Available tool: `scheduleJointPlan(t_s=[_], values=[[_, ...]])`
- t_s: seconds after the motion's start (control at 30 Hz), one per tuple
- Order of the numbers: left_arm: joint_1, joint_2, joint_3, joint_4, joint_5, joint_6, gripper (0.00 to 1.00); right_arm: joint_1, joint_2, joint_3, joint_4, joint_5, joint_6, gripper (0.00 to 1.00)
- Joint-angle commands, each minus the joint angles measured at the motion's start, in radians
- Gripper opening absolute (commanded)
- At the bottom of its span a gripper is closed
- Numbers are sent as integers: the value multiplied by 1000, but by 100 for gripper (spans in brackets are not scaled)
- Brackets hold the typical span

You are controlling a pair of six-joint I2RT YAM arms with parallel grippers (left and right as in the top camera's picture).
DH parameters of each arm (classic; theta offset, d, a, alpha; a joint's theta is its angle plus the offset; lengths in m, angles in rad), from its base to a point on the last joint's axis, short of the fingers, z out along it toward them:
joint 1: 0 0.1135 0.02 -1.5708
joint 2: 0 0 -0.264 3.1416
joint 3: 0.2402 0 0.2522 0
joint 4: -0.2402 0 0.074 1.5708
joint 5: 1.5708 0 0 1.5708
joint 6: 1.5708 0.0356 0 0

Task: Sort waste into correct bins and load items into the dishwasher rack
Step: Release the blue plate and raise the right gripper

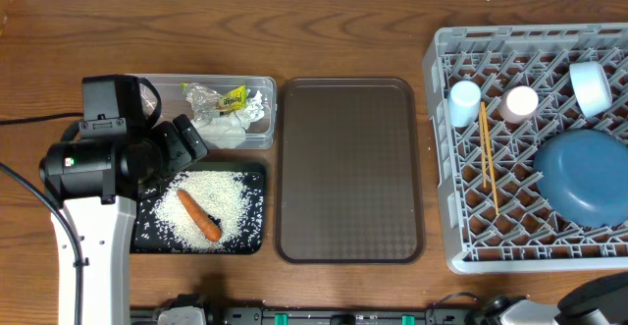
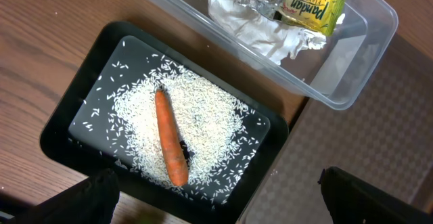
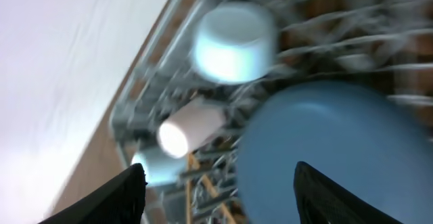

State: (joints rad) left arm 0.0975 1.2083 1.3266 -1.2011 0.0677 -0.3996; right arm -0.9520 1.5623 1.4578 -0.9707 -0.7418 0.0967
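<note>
Left end effector [image 2: 223,214] sits closest to the lens in its wrist view: two dark fingers [image 2: 88,197] spread wide apart, above the near edge of a shallow black rectangular tray [image 2: 61,126] strewn with white rice. Small orange tapered carrot [image 2: 170,137] lies on the rice mid-tray, apart from both fingers. Clear plastic rectangular tub [image 2: 365,48] is just beyond the tray's far side and holds crumpled wrappers [image 2: 264,28].

Right of both, a large brown serving tray [image 1: 348,168] rests on the wooden tabletop [image 1: 343,30].

Far right, a large square grey lattice rack [image 1: 442,148] holds:
- light blue cup [image 1: 463,101]
- pale pink cup [image 1: 521,102]
- pair of wooden chopsticks [image 1: 488,158]
- small white-and-blue bowl [image 1: 592,86]
- large blue upside-down bowl

Right end effector [image 3: 223,204] is off the rack's near right side, fingers apart; the view is blurred.
</note>
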Motion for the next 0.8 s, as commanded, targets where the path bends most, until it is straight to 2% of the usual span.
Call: scheduleJointPlan(t_s=[0.0,0.2,0.4,0.43,0.47,0.77], values=[[4,0,11,-3,-9,-5,98,148,-16,16,-11,-48,-145,70],[4,0,11,-3,-9,-5,98,440,-16,16,-8,-47,-275,73],[4,0,11,-3,-9,-5,98,664,-16,16,-5,82,-277,89],[4,0,11,-3,-9,-5,98,694,-16,16,-6,103,-277,98],[4,0,11,-3,-9,-5,98,719,-16,16,-8,112,-277,99],[4,0,11,-3,-9,-5,98,850,-16,16,-10,113,-278,99]])
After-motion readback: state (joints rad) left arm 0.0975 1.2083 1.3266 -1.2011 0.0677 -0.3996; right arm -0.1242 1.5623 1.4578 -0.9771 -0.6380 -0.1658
